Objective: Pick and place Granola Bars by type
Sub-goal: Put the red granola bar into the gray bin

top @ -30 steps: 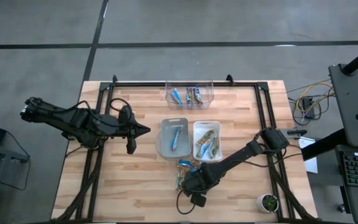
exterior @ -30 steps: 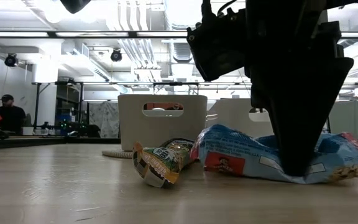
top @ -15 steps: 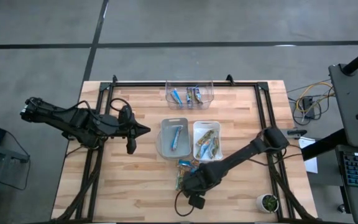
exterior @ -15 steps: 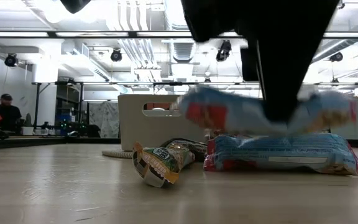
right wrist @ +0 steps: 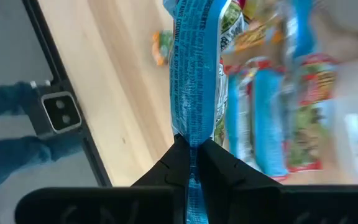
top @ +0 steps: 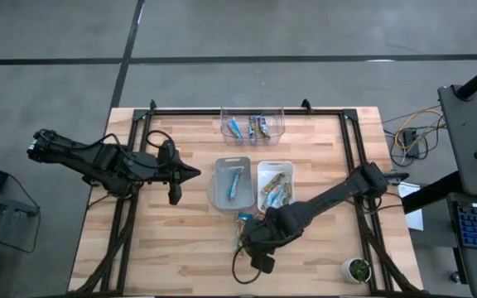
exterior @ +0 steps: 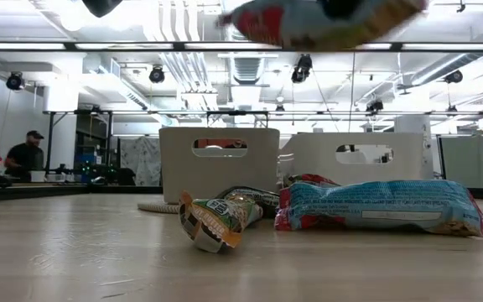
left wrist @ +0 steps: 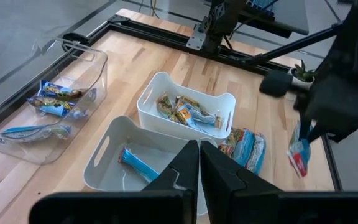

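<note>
My right gripper (top: 251,234) is above the table's near middle, shut on a bright blue granola bar (right wrist: 194,68), which shows at the top of the low view (exterior: 325,21) and in the left wrist view (left wrist: 298,152). Below it a few bars lie on the wood: a blue one (exterior: 376,205) and a greenish one (exterior: 220,220), a small heap in the high view (top: 243,225). My left gripper (top: 195,174) waits shut at the table's left, touching nothing. The grey bin (top: 233,184) holds a blue bar and the white bin (top: 276,184) holds greenish bars. My right gripper pinches the blue bar between its two fingers (right wrist: 178,163), on its flat faces about midway along its length (right wrist: 192,140). The fingers come from above, pointing down. The bar is lifted clear of the table and lies roughly level along its length in the low view.
A clear bin (top: 252,124) with a few bars stands at the table's far edge. A black frame rail (top: 247,110) runs round the tabletop. A small potted plant (top: 357,268) sits at the near right corner. Bare wood lies left of the bins.
My right gripper has risen from the heap with the blue bar in its fingers. The bar has come off the table and gone up to the top of the low view. The other bars have stayed where they were.
</note>
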You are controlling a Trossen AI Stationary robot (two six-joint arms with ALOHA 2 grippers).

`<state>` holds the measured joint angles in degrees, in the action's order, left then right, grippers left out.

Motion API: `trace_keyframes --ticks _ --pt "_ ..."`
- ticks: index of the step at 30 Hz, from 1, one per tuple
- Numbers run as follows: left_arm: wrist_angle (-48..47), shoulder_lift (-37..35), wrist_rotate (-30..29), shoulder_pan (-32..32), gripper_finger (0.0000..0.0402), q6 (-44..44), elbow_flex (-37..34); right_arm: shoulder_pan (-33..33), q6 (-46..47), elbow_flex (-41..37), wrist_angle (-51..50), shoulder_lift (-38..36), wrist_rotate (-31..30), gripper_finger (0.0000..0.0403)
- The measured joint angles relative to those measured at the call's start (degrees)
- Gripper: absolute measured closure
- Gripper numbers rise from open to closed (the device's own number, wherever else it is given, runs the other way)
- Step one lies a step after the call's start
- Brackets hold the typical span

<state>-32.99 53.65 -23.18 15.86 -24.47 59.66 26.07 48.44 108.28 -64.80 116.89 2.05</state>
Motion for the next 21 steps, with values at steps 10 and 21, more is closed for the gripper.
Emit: trace_keyframes --ticks 10,21 --pt "0.41 -0.02 0.00 0.00 0.0402 0.48 0.00 -7.10 -2.93 8.83 -5.81 -2.51 -3.84 0.0385" --pt "0.41 -0.26 0.00 0.02 0.0402 0.52 0.00 -15.97 -6.84 9.91 -4.87 -4.05 -3.83 0.0385"
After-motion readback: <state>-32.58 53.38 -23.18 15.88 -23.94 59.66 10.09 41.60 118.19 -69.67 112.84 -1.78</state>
